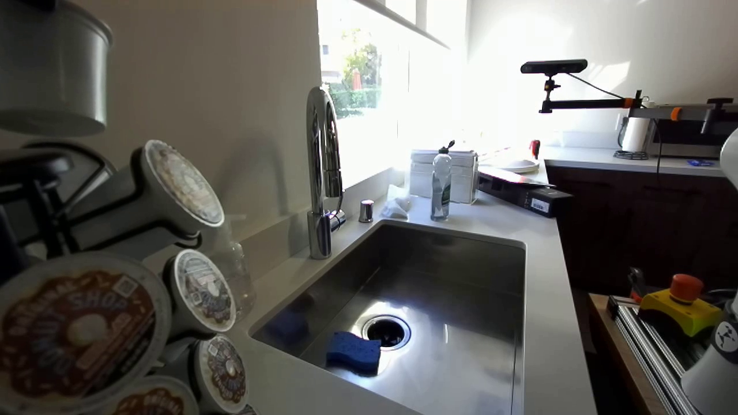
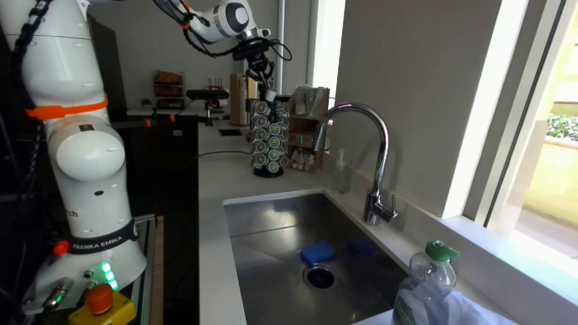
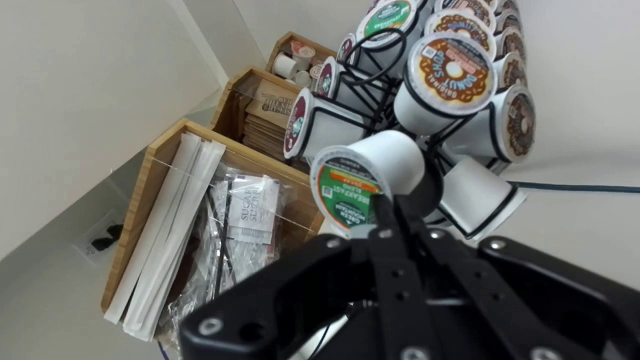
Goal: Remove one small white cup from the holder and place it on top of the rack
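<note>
The small white cup (image 3: 395, 157) with a green lid face is tilted in the wrist view. My gripper (image 3: 392, 202) is shut on its rim, one finger over the lid face. The holder (image 3: 432, 187) is a black wire rack with several like cups in its rings; its round black top lies behind the held cup. In an exterior view the gripper (image 2: 265, 85) holds the cup (image 2: 270, 95) at the top of the holder (image 2: 268, 173). In an exterior view the cup (image 1: 55, 80) appears slightly above the holder's black top (image 1: 34, 163); the gripper is almost wholly out of frame.
A wooden organizer (image 3: 172, 130) with straws and sugar packets stands close beside the holder. The sink (image 2: 271, 234) with a blue sponge (image 2: 318, 253) and a tall faucet (image 2: 384, 149) are nearby. A dark cable (image 3: 575, 187) runs along the counter from the holder's side.
</note>
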Motion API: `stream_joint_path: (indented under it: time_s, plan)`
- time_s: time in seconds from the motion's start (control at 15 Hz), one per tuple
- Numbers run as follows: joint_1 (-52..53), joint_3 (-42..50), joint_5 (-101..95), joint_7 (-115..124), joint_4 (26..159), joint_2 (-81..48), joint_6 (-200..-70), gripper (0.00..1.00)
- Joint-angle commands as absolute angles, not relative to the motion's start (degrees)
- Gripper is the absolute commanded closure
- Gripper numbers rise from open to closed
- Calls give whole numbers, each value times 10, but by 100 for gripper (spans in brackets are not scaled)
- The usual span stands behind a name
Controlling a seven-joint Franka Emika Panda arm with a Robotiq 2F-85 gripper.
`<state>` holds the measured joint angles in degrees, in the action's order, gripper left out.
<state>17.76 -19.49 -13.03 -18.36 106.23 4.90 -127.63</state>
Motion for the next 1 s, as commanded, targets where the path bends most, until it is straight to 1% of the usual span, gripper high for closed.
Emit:
stream_joint_path:
  time_s: [0.0, 0.93]
  plan:
    - [185, -199, -169, -207, 1048, 33, -1279, 99]
    - [192, -198, -180, -259, 1055, 13, -1337, 99]
